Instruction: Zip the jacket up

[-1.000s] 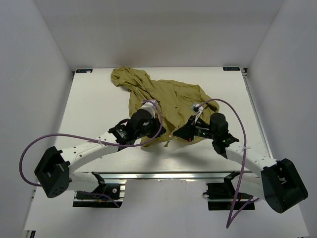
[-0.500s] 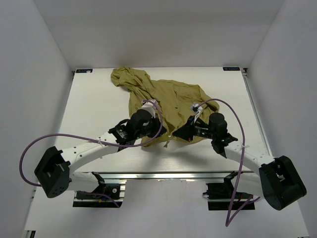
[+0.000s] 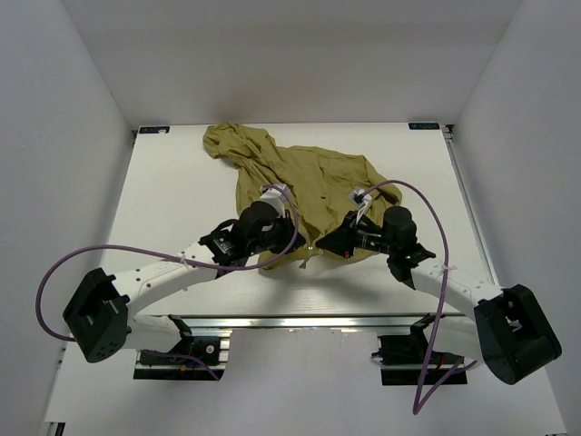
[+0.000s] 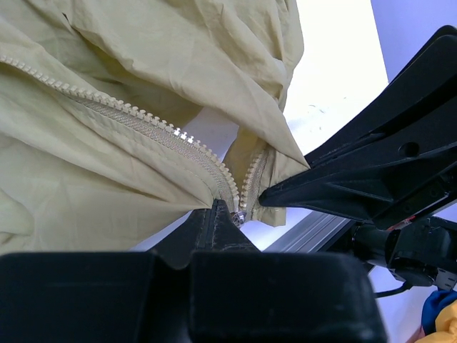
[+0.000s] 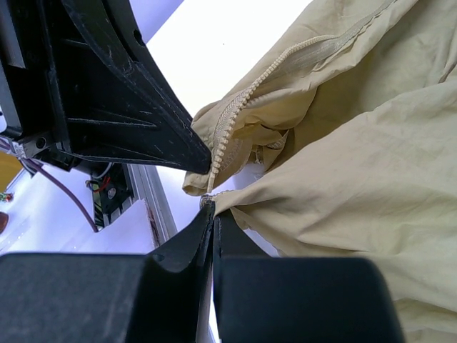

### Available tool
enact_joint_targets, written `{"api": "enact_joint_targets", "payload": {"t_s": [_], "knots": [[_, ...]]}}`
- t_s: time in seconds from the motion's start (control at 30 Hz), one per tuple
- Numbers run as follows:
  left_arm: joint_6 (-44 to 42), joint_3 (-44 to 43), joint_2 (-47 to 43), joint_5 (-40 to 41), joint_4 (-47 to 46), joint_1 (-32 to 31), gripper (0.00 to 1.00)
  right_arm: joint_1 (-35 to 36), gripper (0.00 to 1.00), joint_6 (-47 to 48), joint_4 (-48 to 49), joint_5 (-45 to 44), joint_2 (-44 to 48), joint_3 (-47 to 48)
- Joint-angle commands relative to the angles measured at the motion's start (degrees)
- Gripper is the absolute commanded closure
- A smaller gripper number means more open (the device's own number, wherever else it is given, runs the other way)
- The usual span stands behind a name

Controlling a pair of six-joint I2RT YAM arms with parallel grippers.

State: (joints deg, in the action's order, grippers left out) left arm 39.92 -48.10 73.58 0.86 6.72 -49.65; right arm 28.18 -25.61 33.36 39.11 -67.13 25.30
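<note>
The olive-yellow jacket [image 3: 309, 182] lies rumpled on the table, hood at the far left, open front toward the arms. Both grippers meet at its near hem. My left gripper [image 3: 296, 243] is shut on the hem at the bottom of one zipper side [image 4: 143, 118], beside a small metal slider [image 4: 240, 216]. My right gripper [image 3: 323, 246] is shut on the hem edge of the other front panel [image 5: 343, 179], just below the loose end of the zipper teeth [image 5: 235, 114]. The two zipper rows are apart above the hem.
The white table [image 3: 182, 191] has a metal rail [image 3: 300, 320] along its near edge, just behind the grippers. White walls enclose three sides. Purple cables [image 3: 427, 195] loop off both arms. The other arm's black fingers fill part of each wrist view.
The right arm has shifted slightly left, its gripper still beside the left one at the hem. The left arm and the jacket look unchanged.
</note>
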Motion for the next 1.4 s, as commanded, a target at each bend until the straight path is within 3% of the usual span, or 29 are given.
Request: {"api": "enact_joint_targets", "payload": {"t_s": [0.0,0.67,1.37], "knots": [[-0.37,0.72,-2.74,-0.78,-1.62,-0.27,1.00,0.12,1.00,-0.50,3.37,-0.18,-0.19,1.95],[-1.07,0.64,-2.92,-0.78,-1.27,-0.19,1.00,0.12,1.00,-3.40,7.41,-1.93,-0.80,1.33],[-5.73,4.94,-5.55,-12.73,-6.10,-0.19,1.00,0.20,1.00,-5.24,10.32,-1.24,-1.16,-0.16]]}}
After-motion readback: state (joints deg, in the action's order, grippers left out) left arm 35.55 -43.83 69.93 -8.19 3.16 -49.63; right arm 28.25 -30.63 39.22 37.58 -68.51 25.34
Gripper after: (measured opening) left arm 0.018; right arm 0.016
